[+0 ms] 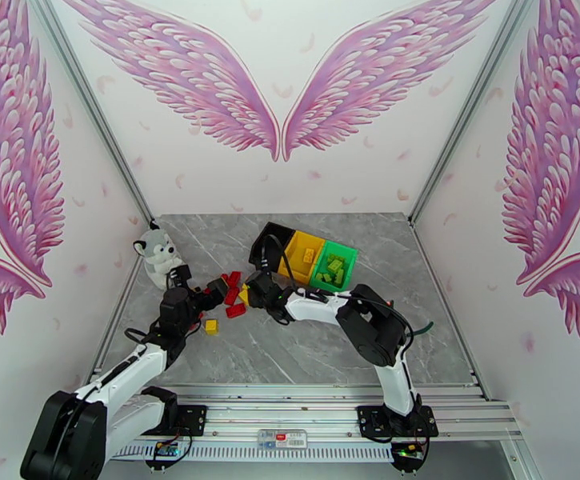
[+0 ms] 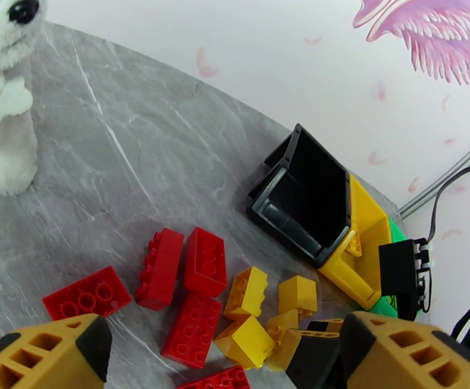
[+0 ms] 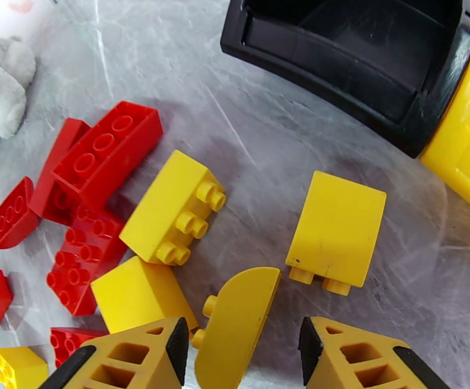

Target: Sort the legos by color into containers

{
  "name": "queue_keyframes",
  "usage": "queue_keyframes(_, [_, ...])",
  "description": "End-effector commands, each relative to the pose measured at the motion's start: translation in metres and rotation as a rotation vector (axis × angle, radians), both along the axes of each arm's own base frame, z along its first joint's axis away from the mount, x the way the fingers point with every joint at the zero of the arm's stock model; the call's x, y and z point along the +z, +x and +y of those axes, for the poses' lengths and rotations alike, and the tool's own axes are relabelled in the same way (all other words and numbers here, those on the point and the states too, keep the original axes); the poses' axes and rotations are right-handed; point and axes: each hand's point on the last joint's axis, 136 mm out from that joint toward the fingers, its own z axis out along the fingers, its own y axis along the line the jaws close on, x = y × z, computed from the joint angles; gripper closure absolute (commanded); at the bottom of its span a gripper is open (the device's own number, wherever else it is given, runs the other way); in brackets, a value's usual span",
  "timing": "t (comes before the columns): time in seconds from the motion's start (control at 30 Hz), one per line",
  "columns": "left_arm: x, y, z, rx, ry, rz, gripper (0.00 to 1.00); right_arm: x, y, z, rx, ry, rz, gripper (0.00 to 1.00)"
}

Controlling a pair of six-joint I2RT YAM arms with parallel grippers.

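The three bins stand joined in a row on the far half of the grey worktop (image 1: 306, 346), a little right of its middle. The black bin (image 1: 278, 232) is at the left end, the yellow bin (image 1: 299, 248) is in the middle and the green bin (image 1: 346, 254) is at the right end. Green legos (image 1: 334, 270) lie heaped in the green bin, and a yellow piece (image 1: 310, 255) lies in the yellow bin.

The loose legos are scattered on the worktop just left of the black bin. The red bricks (image 2: 202, 260) lie toward the left edge, and the yellow bricks (image 2: 246, 292) lie between them and the bins. A lone yellow brick (image 1: 210, 326) lies apart from the rest, closer to the near edge. A plush toy (image 1: 156, 254) sits by the far-left corner.

The right gripper (image 3: 242, 335) is low over the yellow bricks. Its jaws are part-spread on either side of a rounded yellow brick (image 3: 235, 319), which is tipped on its side with its studs toward the left-hand finger. A sliver of worktop shows between this brick and the right-hand finger (image 3: 358, 354), so the jaws straddle it and do not yet pinch it. Just past it lie a tipped yellow brick (image 3: 173, 209) and a second one (image 3: 337, 228) with its studs facing the jaws.

The left gripper (image 2: 225, 332) hovers over the red side of the pile with its jaws spread wide above the bricks.
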Motion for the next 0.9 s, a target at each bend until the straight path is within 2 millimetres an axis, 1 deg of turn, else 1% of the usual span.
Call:
queue_keyframes(0.0, [0.011,0.009,-0.007,-0.026,-0.023,-0.031,0.01,-0.004,0.012,0.002,-0.04,0.023,-0.003,0.48])
queue_keyframes(0.13, [0.009,0.012,-0.008,-0.03,-0.016,-0.025,0.01,-0.009,0.015,0.007,-0.034,0.034,0.009,0.49])
queue_keyframes(0.33, [0.008,0.013,-0.011,-0.04,-0.016,-0.022,0.01,-0.019,0.019,0.007,-0.038,0.037,0.027,0.52])
queue_keyframes(0.47, [0.007,0.013,-0.012,-0.046,-0.015,-0.021,0.01,-0.021,0.02,0.004,-0.041,0.037,0.032,0.6])
queue_keyframes(0.6, [0.008,0.014,-0.018,-0.073,-0.012,-0.025,0.01,-0.014,0.016,0.0,-0.038,0.053,0.02,0.67])
queue_keyframes(0.73, [0.011,0.016,-0.036,-0.14,0.002,-0.033,0.01,-0.003,0.01,-0.001,-0.015,0.082,0.012,0.73])
queue_keyframes(0.87, [0.014,0.016,-0.056,-0.201,0.019,-0.041,0.01,0.012,0.003,-0.002,0.006,0.118,0.012,0.75])
